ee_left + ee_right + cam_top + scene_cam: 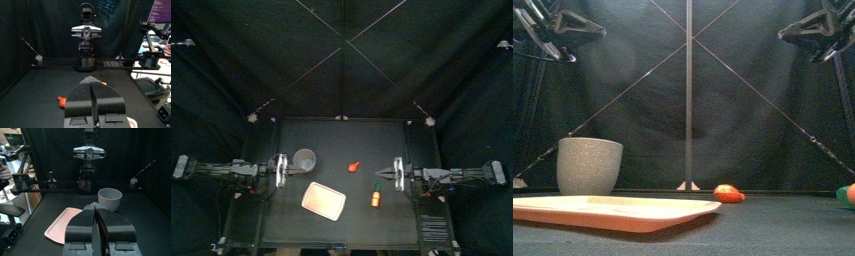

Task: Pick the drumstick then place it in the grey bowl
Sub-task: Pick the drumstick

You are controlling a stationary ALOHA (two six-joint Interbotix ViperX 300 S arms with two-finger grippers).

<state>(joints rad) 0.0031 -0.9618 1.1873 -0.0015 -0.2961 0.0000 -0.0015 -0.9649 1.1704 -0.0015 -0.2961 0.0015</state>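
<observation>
- My left gripper (281, 170) hangs over the table's left edge. Its jaws are pressed together with nothing between them.
- My right gripper (398, 175) hangs toward the table's right edge, jaws likewise closed and empty.
- The drumstick (354, 166), a small red-orange toy, lies on the bare table near its middle, between my two grippers and touching neither.
- The grey bowl (303, 158), a tall speckled cup, stands upright to the left of the drumstick. It is apart from the drumstick and just beside my left gripper.
- The pink tray (323, 200) lies flat nearer the table's front edge, turned at an angle to it, with nothing on it.
- An orange toy with a green end (376, 197) lies right of the tray, on the front side of the drumstick and near my right gripper.
</observation>
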